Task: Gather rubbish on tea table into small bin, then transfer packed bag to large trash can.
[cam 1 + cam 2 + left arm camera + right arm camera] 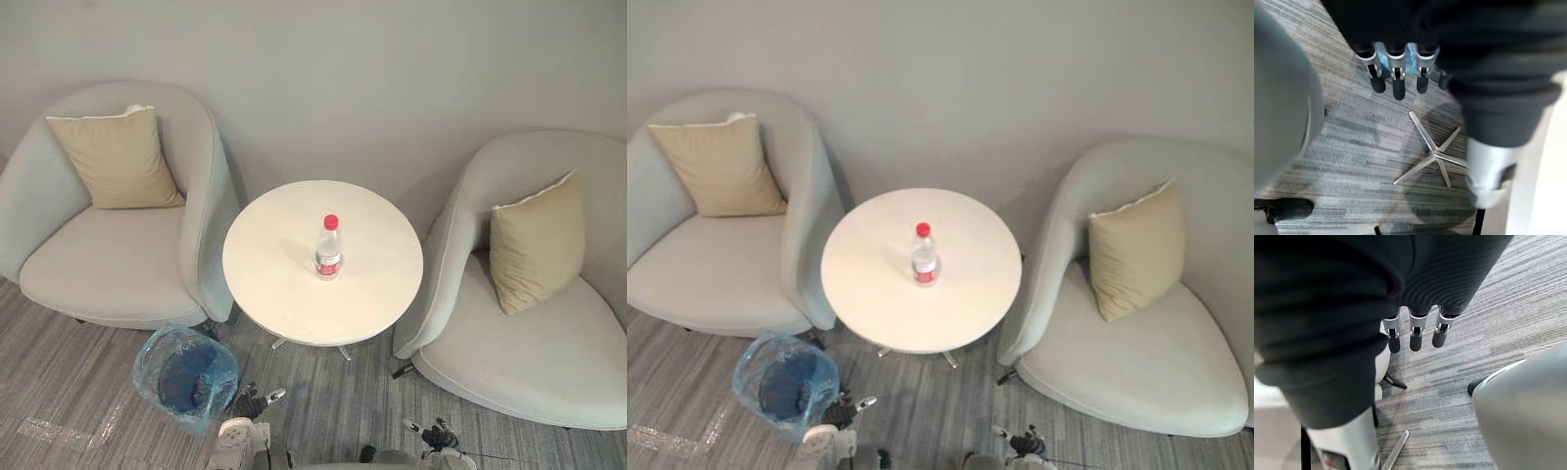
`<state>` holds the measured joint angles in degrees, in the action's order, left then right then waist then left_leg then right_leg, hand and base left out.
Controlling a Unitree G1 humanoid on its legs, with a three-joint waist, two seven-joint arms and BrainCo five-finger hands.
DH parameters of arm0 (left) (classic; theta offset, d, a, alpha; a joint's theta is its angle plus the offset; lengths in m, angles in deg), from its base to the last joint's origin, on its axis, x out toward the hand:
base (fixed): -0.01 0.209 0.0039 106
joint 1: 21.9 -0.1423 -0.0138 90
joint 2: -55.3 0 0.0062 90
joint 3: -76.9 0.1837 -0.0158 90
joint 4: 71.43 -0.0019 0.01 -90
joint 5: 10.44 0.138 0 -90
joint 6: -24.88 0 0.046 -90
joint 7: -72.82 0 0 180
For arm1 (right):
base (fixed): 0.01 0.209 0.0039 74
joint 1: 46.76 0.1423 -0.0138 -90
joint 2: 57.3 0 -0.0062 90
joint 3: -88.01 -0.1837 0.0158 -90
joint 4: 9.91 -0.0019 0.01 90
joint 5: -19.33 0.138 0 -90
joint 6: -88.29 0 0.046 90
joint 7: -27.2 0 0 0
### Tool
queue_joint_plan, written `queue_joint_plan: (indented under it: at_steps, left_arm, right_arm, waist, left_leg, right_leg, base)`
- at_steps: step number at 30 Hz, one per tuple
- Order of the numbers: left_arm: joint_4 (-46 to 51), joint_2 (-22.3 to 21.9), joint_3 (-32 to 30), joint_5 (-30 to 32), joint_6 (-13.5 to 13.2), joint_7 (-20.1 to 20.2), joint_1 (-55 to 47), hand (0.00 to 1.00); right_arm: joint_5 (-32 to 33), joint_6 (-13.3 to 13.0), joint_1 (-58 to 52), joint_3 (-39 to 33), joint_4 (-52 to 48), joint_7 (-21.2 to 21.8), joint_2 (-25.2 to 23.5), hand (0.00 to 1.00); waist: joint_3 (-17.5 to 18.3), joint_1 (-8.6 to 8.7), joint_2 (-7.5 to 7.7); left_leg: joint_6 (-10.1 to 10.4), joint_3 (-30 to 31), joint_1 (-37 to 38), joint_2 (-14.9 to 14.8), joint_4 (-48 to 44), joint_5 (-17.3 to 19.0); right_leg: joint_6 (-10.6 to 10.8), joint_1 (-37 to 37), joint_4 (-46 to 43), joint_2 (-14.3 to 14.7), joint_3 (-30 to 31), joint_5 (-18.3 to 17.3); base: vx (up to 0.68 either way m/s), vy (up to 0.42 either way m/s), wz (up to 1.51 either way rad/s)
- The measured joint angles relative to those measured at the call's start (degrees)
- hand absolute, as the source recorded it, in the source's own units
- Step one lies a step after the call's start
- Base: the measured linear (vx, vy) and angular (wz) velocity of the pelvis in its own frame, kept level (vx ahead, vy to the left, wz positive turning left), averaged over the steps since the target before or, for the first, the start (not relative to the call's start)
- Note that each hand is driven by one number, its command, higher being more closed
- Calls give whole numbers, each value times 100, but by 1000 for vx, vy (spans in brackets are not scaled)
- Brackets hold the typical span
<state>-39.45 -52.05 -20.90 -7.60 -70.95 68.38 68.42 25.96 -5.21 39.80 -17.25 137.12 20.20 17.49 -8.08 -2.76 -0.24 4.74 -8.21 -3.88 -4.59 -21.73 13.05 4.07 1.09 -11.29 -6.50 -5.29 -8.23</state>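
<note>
Grey striped carpet [333, 401] runs under a round, smooth white desk [284, 264] set between two rounded pale armchairs [108, 264], each with a tan fabric cushion [116, 162]. Judging by this, nothing of the task is done. The clear plastic bottle [329, 250], red-capped and red-labelled, stands upright at the middle of the desk. The small bin [149, 377], lined with a crinkled translucent blue bag [223, 364], sits on the floor at the desk's near left. The left robot hand [1396, 78] hangs just beside the bin, fingers straight and empty. The right robot hand [1415, 333] hangs low at near right, relaxed, holding nothing. Binning the bottle and carrying off the bag are both left.
</note>
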Motion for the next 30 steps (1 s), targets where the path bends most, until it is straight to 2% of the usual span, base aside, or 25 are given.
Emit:
queue_joint_plan:
  at_steps: [5,10,14,16,23,27,30]
  left_arm:
    - [-4,88,271,225,0,1,-52,0]
    - [3,142,550,377,-23,-21,-106,0]
    - [-5,311,726,385,-84,-36,-172,0]
    - [-29,374,778,386,-118,-36,-198,0]
    - [-171,626,964,500,-133,-29,-249,0]
    - [-167,687,1128,511,-227,-30,-252,0]
    - [-129,715,1160,515,-263,-29,-252,0]
  right_arm:
    - [-222,-33,-7,587,-568,-49,16,0]
    - [-513,-116,-195,1006,-2545,-121,320,0]
    - [-860,-381,-378,1123,-3772,-181,524,0]
    - [-921,-490,-412,1151,-3983,-197,578,0]
    - [-1429,-633,-317,1414,-4475,-328,629,0]
    - [-1781,-710,59,1622,-4496,-486,733,0]
    - [-1804,-737,249,1752,-4491,-543,887,0]
  waist:
    - [52,-3,-8]
    - [146,9,-54]
    - [167,19,-8]
    - [198,18,27]
    - [219,11,83]
    - [216,-29,96]
    - [205,-49,108]
  left_leg:
    - [-61,12,215,37,397,-113]
    - [-14,124,304,73,990,-456]
    - [-17,434,363,75,1288,-602]
    - [-16,494,392,84,1378,-643]
    - [-46,792,376,185,1613,-794]
    - [-43,955,337,229,1679,-841]
    - [-37,1084,213,243,1658,-845]
  right_leg:
    - [0,82,125,34,-19,10]
    - [-78,-27,266,91,-16,106]
    - [-128,-17,457,181,16,236]
    - [-135,20,564,198,22,292]
    - [-108,90,886,163,-46,495]
    - [-99,76,982,145,-119,533]
    - [-108,48,1041,147,-230,548]
  base:
    - [37,-15,0]
    - [-2,-65,3]
    - [-16,-56,-5]
    - [-15,-26,-3]
    - [-13,4,6]
    - [-20,2,13]
    - [4,-8,17]
